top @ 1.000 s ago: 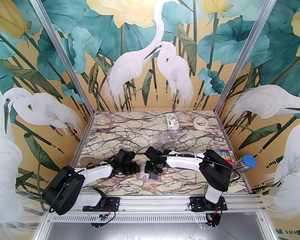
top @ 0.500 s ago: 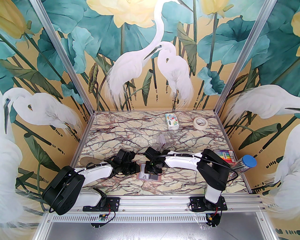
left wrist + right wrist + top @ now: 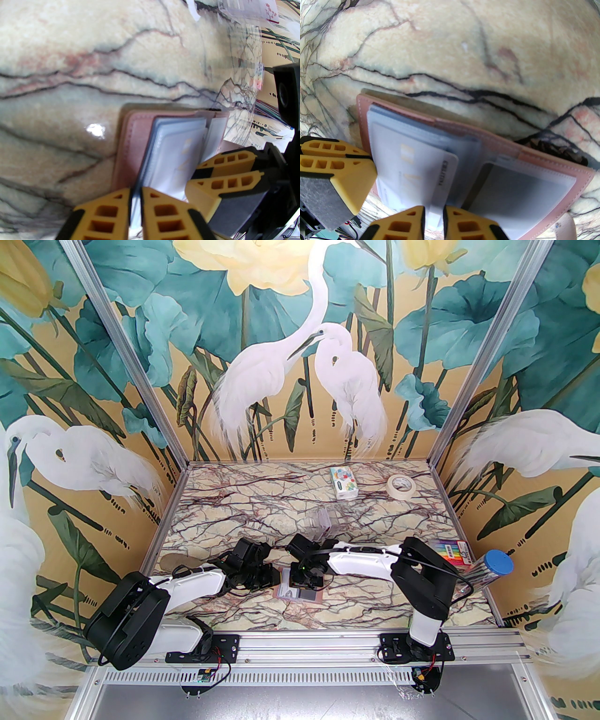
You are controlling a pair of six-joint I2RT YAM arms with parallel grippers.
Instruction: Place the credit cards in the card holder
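right tool [image 3: 433, 211] edged left, pinching card [image 3: 410, 166]

Bright, even light from above, crisp overhead view, small white glare spot on the counter [image 3: 70, 58], soft shadow along the card holder [image 3: 126, 140], wrist views softly blurred, bowed at edges.

Dusty-pink card holder [image 3: 511, 146] lying open, pale card [image 3: 410, 168] against its clear sleeves
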